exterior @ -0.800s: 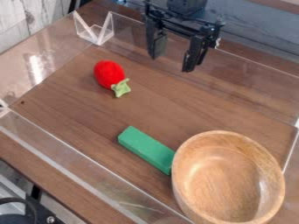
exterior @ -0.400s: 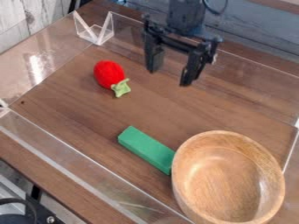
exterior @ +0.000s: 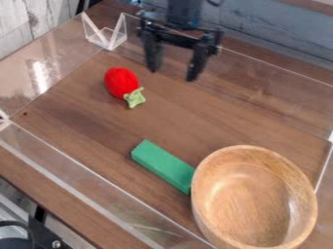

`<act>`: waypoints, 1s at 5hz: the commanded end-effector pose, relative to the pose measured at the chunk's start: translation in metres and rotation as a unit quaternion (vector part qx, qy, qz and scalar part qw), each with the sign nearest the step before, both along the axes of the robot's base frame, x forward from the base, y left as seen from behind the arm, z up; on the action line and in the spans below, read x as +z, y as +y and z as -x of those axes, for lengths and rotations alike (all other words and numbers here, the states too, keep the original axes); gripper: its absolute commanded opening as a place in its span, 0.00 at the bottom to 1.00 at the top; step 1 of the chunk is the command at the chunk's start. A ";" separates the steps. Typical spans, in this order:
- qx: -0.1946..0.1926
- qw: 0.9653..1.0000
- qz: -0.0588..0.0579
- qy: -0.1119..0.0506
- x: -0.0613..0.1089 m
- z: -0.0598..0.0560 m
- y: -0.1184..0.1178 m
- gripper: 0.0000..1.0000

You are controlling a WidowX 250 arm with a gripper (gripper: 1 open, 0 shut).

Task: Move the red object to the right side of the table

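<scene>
A round wooden bowl [exterior: 254, 197] sits nearest the camera at the lower right of the table [exterior: 247, 112], its light grain showing and its inside bare. Just to its left, a flat green block [exterior: 163, 164] lies at an angle on the dark wood-grain surface, one end close to the bowl's rim. A low clear wall [exterior: 78, 185] runs along the table's near edge.

Farther back and to the left, the red object [exterior: 124, 84], a small toy strawberry, lies on its side on the table with its pale green cap pointing toward the lower right. It rests alone, well apart from the block and bowl.

Beyond it, toward the back of the table, the black gripper [exterior: 173, 64] hangs pointing down, above and to the right of the strawberry. Its two fingers [exterior: 152, 56] stand spread wide with nothing between them, and they touch neither the toy nor the tabletop.

At the far left corner, a small clear folded stand [exterior: 104, 31] rests by the back wall.
</scene>
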State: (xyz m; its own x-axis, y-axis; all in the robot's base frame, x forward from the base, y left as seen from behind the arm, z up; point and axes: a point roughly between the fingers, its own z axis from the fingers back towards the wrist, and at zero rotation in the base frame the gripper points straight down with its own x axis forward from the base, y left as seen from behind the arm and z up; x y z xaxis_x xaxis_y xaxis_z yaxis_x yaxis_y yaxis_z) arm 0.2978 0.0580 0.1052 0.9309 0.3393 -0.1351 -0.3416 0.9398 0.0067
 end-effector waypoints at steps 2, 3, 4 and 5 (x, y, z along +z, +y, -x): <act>0.237 0.969 0.001 -0.064 -0.005 -0.007 0.058 1.00; 0.344 0.936 0.006 -0.076 -0.023 -0.012 0.078 1.00; 0.414 0.907 0.016 -0.082 -0.028 -0.014 0.083 1.00; 0.438 0.894 0.028 -0.090 -0.029 -0.017 0.082 1.00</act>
State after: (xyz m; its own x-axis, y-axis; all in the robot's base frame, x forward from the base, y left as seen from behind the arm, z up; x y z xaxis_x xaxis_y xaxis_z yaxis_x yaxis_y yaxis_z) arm 0.3144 0.1349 0.0654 0.3296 0.9409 -0.0781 -0.9386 0.3176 -0.1348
